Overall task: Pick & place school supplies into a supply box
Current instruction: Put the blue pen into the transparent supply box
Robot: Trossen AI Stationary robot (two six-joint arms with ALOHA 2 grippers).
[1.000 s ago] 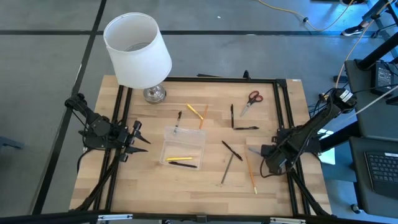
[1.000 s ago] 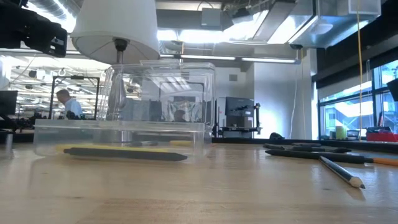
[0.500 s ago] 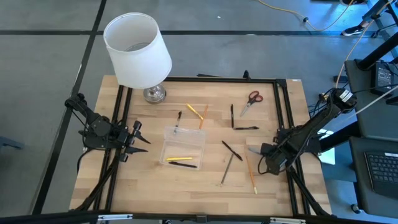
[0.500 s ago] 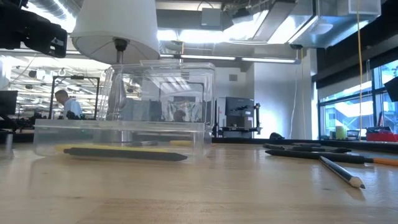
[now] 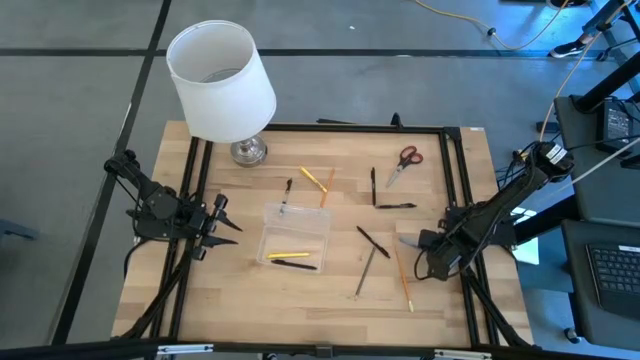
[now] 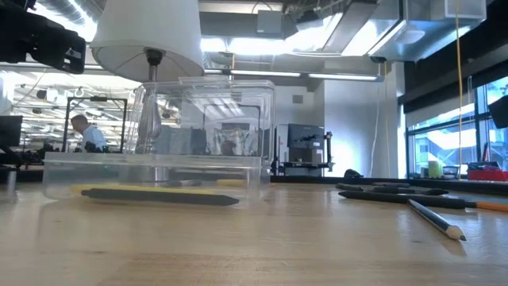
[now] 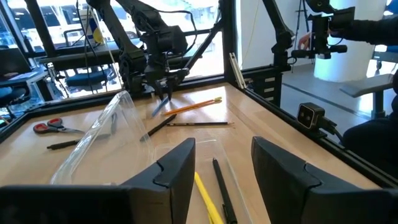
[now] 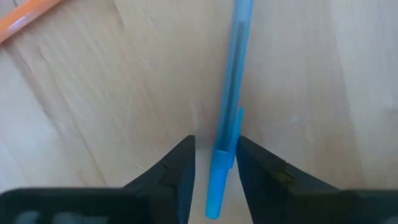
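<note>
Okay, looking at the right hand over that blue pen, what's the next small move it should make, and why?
Probably finish closing and then lift. In the right wrist view the blue pen lies on the table between the fingers of the right hand, with narrow gaps on both sides, so it does not look clamped yet. The supply box sits mid-table, so carrying comes after.

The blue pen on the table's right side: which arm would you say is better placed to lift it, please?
The right arm, likely. Its gripper already has the blue pen between its fingers, while the left gripper waits open across the supply box.
</note>
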